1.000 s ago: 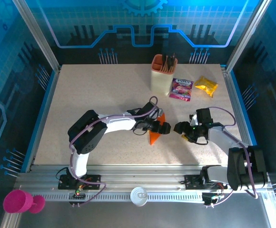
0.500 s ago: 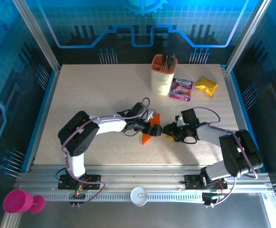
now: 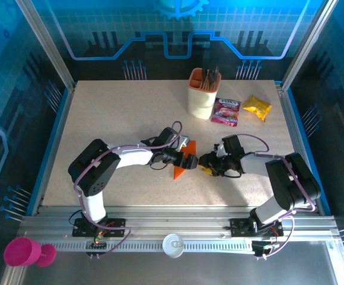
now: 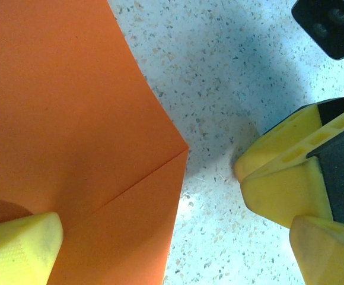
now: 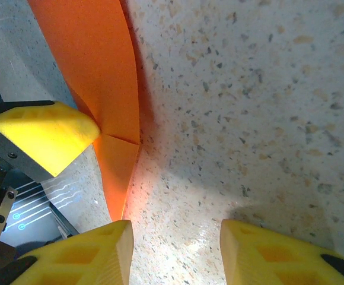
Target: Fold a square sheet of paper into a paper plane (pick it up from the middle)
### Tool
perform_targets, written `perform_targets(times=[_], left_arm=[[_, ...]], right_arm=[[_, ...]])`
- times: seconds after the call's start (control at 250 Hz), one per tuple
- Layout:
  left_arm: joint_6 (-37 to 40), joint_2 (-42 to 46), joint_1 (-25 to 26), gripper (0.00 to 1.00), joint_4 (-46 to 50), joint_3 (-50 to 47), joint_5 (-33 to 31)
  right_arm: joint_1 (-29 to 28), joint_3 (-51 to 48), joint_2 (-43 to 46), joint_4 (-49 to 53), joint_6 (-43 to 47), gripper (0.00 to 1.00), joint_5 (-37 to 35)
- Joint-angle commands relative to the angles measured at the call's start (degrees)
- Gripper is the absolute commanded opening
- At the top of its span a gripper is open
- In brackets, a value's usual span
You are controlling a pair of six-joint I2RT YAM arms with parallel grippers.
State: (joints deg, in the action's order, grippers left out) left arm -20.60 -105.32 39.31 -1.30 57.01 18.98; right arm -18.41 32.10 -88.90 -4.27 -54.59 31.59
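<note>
Two grippers meet at the middle of the table [image 3: 101,119], with the square sheet of paper [image 3: 181,171], folded and creased, between them. Your left gripper [image 3: 184,159] has its jaws spread wide astride the sheet's creased edge, with one yellow fingertip [image 4: 18,249] against the orange surface. Your right gripper [image 5: 175,252] sits just beside the paper's corner, jaws parted over bare tabletop. Well apart, toward the far edge, stand a peach cup [image 3: 201,98], a purple snack packet [image 3: 226,111] and a yellow snack packet [image 3: 257,107].
</note>
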Motion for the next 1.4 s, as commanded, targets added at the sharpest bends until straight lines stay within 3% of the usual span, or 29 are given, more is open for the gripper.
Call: perform_targets(times=[0.0,0.308,0.879,1.398], left_arm=[[1.11,1.50,1.82,0.99,-1.24,-1.89,6.80],[-0.92,4.05,1.82,1.00,-5.40,-5.01,9.37],[0.21,3.69,1.52,1.00,-4.90,-5.32,9.17],[0.30,3.40,1.12,0.99,-4.98,-5.71,9.48]], right_arm=[[0.34,1.74,-0.58,-5.13,-1.65,0.43,0.49],[5.05,-2.71,5.72,-2.50,-3.14,0.40,-1.62],[-2.34,-4.82,5.34,-4.43,-5.53,0.40,-1.22],[-3.82,-1.25,-0.03,-6.53,-5.97,0.35,-0.27]])
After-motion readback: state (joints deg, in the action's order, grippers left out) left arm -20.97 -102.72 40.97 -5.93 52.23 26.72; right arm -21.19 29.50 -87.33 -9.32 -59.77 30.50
